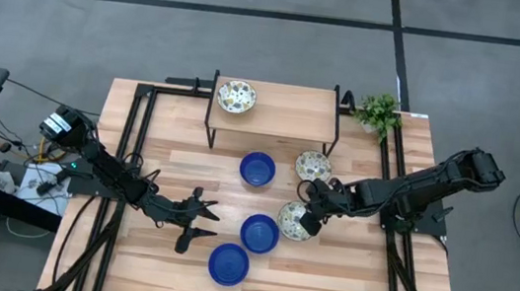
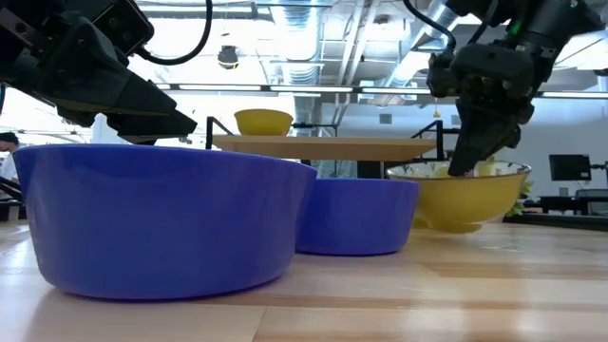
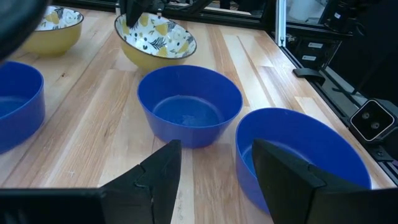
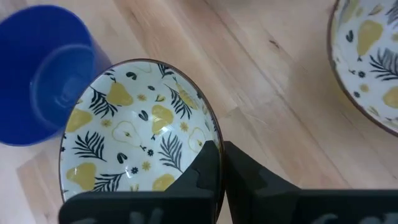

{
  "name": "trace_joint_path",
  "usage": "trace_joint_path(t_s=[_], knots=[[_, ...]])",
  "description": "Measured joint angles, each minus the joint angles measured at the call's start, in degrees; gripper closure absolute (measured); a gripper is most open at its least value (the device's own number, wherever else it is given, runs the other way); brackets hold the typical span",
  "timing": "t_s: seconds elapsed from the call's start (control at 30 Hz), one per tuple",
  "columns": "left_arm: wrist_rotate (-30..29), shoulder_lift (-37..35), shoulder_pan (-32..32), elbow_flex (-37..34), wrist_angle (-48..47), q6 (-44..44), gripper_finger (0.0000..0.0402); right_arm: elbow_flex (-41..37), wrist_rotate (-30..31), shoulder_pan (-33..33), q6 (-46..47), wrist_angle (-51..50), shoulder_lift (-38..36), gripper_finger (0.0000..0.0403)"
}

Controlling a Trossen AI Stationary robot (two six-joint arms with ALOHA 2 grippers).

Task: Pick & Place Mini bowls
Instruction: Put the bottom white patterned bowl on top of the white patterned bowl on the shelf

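Observation:
Three blue bowls stand on their bases on the table [image 1: 257, 169], [image 1: 259, 233], [image 1: 228, 264]. Three bowls are cream inside with yellow pears and black leaves, and yellow outside. One stands on the far wooden shelf [image 1: 236, 96], one on the table [image 1: 313, 165], and one [image 1: 293, 219] is at my right gripper [image 1: 308, 221], which is shut on its rim. My left gripper [image 1: 199, 223] hovers open just left of the two nearer blue bowls [image 3: 189, 106], [image 3: 305, 149], touching nothing. My right gripper pinches the patterned bowl's rim [image 4: 213, 138] on the side toward the table's right, one finger inside [image 4: 202, 171] and one outside [image 4: 245, 171]. The fingers slant down from the right. The bowl [image 3: 155, 40] looks slightly tilted; whether its base is off the table, I cannot tell.
A low wooden shelf on black legs [image 1: 273, 117] stands at the far middle. A small green plant [image 1: 379, 110] sits at the far right corner. Black frame rails run along both table sides. Bare wood lies along the near edge and the left part.

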Motion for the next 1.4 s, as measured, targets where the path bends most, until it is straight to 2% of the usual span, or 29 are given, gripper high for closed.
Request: trace_joint_path(t_s=[0.57, 1.1, 1.23, 1.4], knots=[[0.0, 0.0, 0.0, 0.0, 0.0, 0.0, 0.0206, 6.2, 2.6, 0.0, -5.2, 1.2, -0.8, 0.0402], [0.0, 0.0, 0.0, 0.0, 0.0, 1.4, 0.0206, 10.1, 0.8, -4.6, -6.9, 8.2, -0.6, 0.0402], [0.0, -0.2, 0.1, 0.0, 0.4, 10.0, 0.0206, 10.1, 0.4, -4.7, -7.1, 9.3, -0.6, 0.0402], [-0.1, -0.2, 0.4, 0.7, 5.8, 33.0, 0.0206, 10.1, -1.7, -6.2, -6.2, 10.8, -0.5, 0.0402]])
